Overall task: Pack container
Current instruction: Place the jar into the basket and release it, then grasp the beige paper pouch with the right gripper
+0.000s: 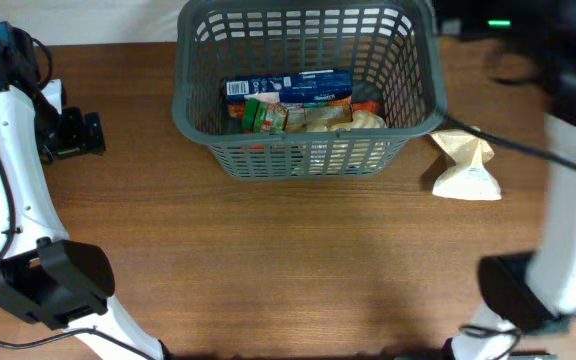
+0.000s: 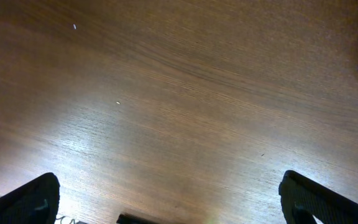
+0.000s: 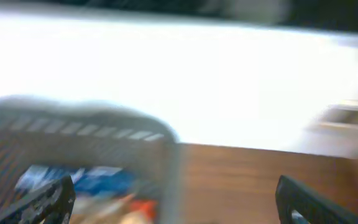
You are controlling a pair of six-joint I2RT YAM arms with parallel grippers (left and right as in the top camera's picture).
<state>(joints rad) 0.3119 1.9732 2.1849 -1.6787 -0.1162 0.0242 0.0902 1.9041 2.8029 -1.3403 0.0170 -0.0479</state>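
The dark grey basket (image 1: 308, 155) stands at the back middle of the table. It holds a blue box (image 1: 288, 88), a green packet (image 1: 263, 115) and pale packets (image 1: 333, 120). A cream pouch (image 1: 465, 165) lies on the table just right of the basket. My left gripper (image 1: 76, 134) is far to the left of the basket. In the left wrist view it (image 2: 166, 190) is open and empty over bare wood. My right gripper (image 3: 173, 196) is open and empty, and its view is blurred, with the basket's right rim (image 3: 166, 155) below it. In the overhead view the right arm (image 1: 573, 60) is a dark blur at the back right.
The wooden table (image 1: 298, 260) spreads in front of the basket. The arm bases stand at the front left (image 1: 53, 285) and front right (image 1: 518, 290). A cable (image 1: 498, 140) runs from the basket's right corner over the pouch. A white wall shows behind the table in the right wrist view.
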